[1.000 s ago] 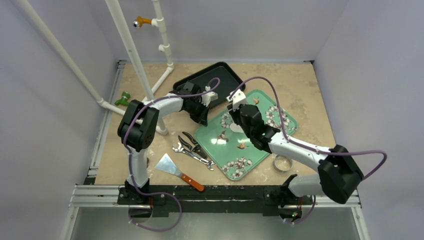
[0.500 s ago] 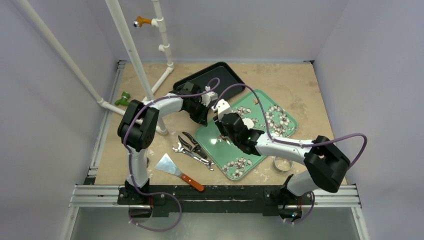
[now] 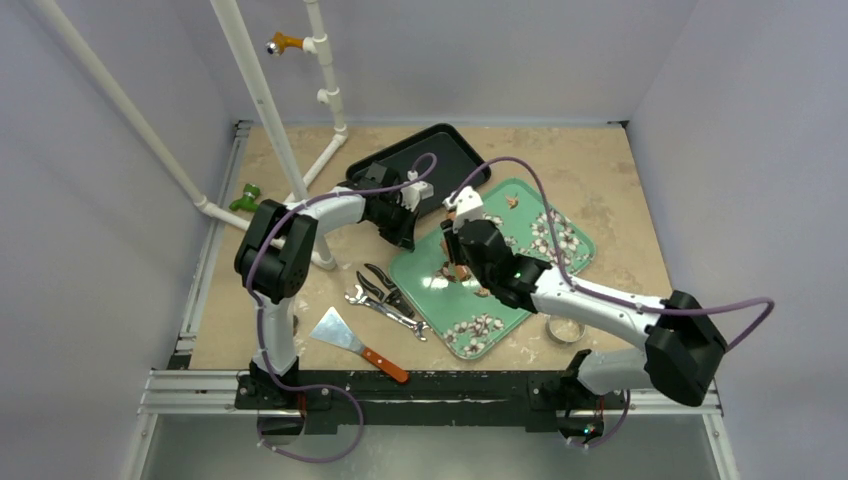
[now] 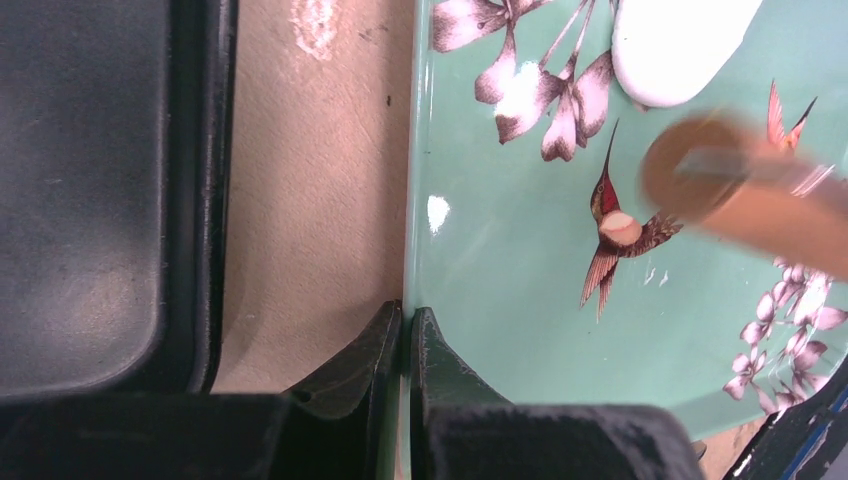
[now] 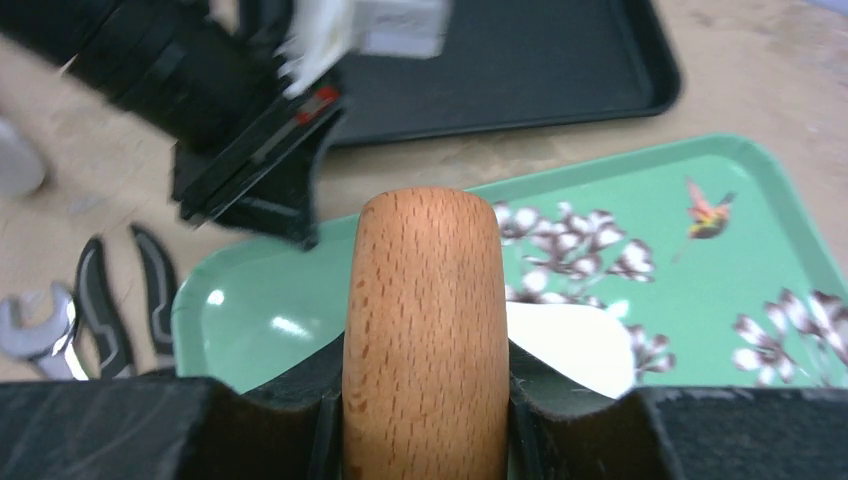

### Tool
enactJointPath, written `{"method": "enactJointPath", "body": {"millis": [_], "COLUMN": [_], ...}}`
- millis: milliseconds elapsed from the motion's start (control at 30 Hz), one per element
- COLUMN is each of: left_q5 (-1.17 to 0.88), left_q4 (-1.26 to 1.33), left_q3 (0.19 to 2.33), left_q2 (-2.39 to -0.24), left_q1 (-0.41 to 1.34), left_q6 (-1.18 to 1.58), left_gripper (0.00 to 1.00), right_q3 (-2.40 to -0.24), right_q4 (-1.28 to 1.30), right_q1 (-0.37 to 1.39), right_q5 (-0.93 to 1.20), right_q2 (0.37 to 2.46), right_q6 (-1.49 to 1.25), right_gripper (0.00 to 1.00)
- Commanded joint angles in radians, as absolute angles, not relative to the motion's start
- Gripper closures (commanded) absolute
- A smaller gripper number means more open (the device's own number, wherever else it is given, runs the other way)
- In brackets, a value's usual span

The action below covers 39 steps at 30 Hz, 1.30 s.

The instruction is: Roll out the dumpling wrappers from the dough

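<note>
Enclosure: plain grey walls (image 3: 480,50), white pipe frame (image 3: 262,100) at far left. Worktop (image 3: 600,160) was mottled beige stone-look. Black tray (image 3: 455,145) lay at the rear, its corner just beside the green tray (image 3: 437,300) printed with blossoms. Left claw (image 4: 405,340) was clenched, apparently pinching the green tray's rim. Right claw (image 5: 425,410) grasped the wooden rolling pin (image 5: 425,290) over the green tray. One dumpling wrapper (image 5: 575,345) lay on that tray, just right of the pin.
</note>
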<state>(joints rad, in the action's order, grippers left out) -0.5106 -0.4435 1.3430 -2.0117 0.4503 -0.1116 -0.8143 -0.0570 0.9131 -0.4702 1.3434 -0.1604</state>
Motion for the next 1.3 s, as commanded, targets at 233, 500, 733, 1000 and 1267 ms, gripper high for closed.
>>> {"method": "enactJointPath", "body": {"millis": [233,500,733,1000,1267], "left_q5": [-0.399,-0.417,-0.429,-0.436,-0.44], "left_q4": [-0.366,-0.364,-0.369,-0.37,-0.369], "left_q3": [1.293,1.297,1.304,1.308,1.309], "left_q2": [-1.978,-1.983,-1.987,-1.99,-1.991], "left_q1": [0.407,0.404,0.399,0.397,0.396], "left_q6": [-0.022,-0.025,-0.026,-0.024,-0.024], "left_gripper": [1.0,1.0,1.0,1.0,1.0], "right_q3": [-0.722,-0.711,-0.724,-0.751,-0.819], "right_q4": [-0.267,-0.149,-0.136,-0.108,-0.071], "right_q1": [0.774,0.82,0.887,0.919,0.916], "right_q5": [-0.604,-0.514,-0.414,-0.369,-0.382], "right_q2": [1.372,1.506,1.58,1.587,1.476], "right_q6": [-0.167,-0.27,-0.323,-0.332,-0.265], "right_gripper": [1.0,1.0,1.0,1.0,1.0]}}
